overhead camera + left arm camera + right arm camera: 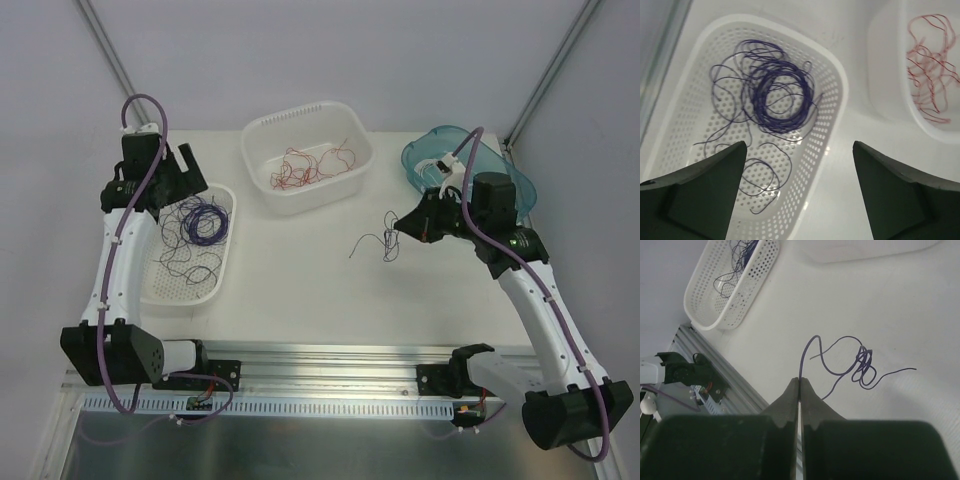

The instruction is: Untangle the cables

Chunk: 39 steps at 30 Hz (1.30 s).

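Right gripper: jaws pressed together, pinching one end of the loose purple cable right at the fingertips.
Loose purple cable: runs up from the pinch in an arch, then into a small knot of loops near the middle, with a free tail beyond; it sits over the open table, between the containers.
Left gripper: fingers spread wide with nothing between them, hanging above the perforated basket.
Perforated basket: holds the purple cables, one tight coil with looser strands curling around it.
White tub: holds the red cables in a loose nest.
Teal bin: sits behind the right arm (contents too small to tell).
Handling: the cable looks hair-thin, nearly weightless, soft and springy; likely to slip out of a shallow pinch and to tighten its knot if pulled hard.
Where to grip: probably the free tail or a strand just beside the knot, fingertips squarely across it, easing loops apart rather than tugging.
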### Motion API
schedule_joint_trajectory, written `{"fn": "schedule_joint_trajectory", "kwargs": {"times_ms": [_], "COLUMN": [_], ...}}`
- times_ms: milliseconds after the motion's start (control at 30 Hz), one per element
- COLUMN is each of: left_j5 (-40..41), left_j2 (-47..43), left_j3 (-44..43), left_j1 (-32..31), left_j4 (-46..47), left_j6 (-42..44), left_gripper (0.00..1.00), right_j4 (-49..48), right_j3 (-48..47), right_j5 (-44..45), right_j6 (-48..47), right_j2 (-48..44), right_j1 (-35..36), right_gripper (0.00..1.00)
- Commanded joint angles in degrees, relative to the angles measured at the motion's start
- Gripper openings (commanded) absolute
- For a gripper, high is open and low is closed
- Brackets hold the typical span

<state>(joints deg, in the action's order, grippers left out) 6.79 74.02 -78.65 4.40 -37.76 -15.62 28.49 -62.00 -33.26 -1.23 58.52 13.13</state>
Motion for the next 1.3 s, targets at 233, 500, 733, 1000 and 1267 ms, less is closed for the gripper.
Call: {"fn": "schedule_joint_trajectory", "kwargs": {"times_ms": [233, 500, 733, 1000, 1267], "left_j5": [-27.3, -28.5, -36.2, -40.0, -38.7], "left_j2": [-6.0, -4.1, -1.1, 3.1, 7.1], "left_j3": [8.2, 13.3, 15.8, 16.5, 16.3], "left_j1": [-19.1, -32.9, -38.9, -42.0, -44.0], "left_j4": [14.7, 28.5, 34.8, 36.4, 41.6], "left_j6": [-9.2, -6.7, 6.0, 12.4, 9.4], "left_gripper": [0.87, 0.76, 0.7, 0.63, 0.42], "right_j4": [-14.2, -19.7, -21.0, -21.5, -22.4], "right_j3": [-0.8, -2.9, -4.2, -4.9, -4.5], "right_j5": [-7.0, -7.3, -7.5, -7.7, -7.4], "right_j6": [1.0, 5.1, 6.2, 6.9, 7.8], "right_j2": [1.3, 3.0, 2.7, 1.8, 1.0], "right_j1": [8.0, 13.1, 14.8, 16.2, 17.2], "right_gripper": [0.01, 0.01, 0.01, 0.01, 0.01]}}
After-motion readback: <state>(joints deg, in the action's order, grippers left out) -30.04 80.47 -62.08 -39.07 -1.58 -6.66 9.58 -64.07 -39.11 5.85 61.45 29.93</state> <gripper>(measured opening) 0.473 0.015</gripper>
